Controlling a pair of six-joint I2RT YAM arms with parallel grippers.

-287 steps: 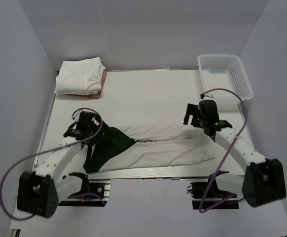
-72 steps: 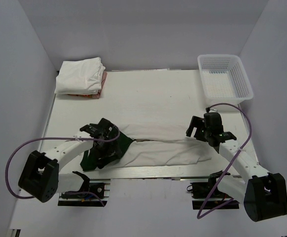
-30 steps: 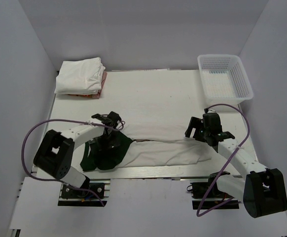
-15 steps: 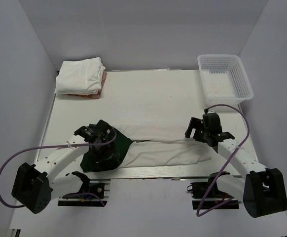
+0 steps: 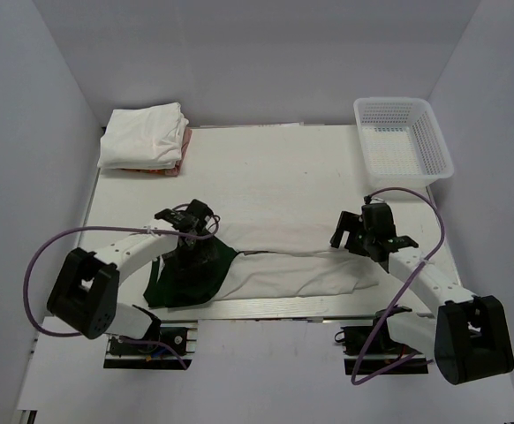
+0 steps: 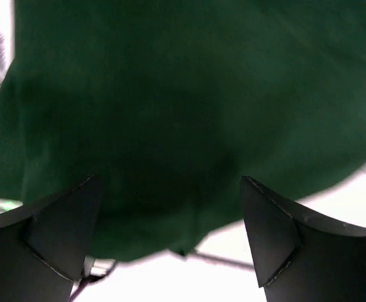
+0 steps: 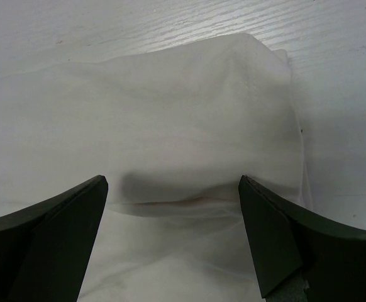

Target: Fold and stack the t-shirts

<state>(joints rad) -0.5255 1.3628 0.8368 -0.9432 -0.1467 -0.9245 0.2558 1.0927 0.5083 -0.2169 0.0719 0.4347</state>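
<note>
A cream-white t-shirt (image 5: 301, 269) lies folded lengthwise along the table's near edge, its dark green sleeve (image 5: 191, 269) at the left end. My left gripper (image 5: 197, 252) hangs open just above the green sleeve (image 6: 189, 113), which fills the left wrist view. My right gripper (image 5: 363, 246) is open over the shirt's right end, its jaws on either side of a fold in the white cloth (image 7: 189, 157). A stack of folded t-shirts (image 5: 144, 137), white on top with an orange-pink one (image 5: 183, 152) beneath, sits at the back left corner.
A white plastic lattice basket (image 5: 402, 137) stands at the back right. The table's metal front rail (image 5: 266, 309) runs just below the shirt. Grey walls close in the left, right and back sides.
My left gripper has kept shifting about over the green sleeve, ending a little nearer the table's near edge and farther right. The right gripper has moved lower and a little sideways.
</note>
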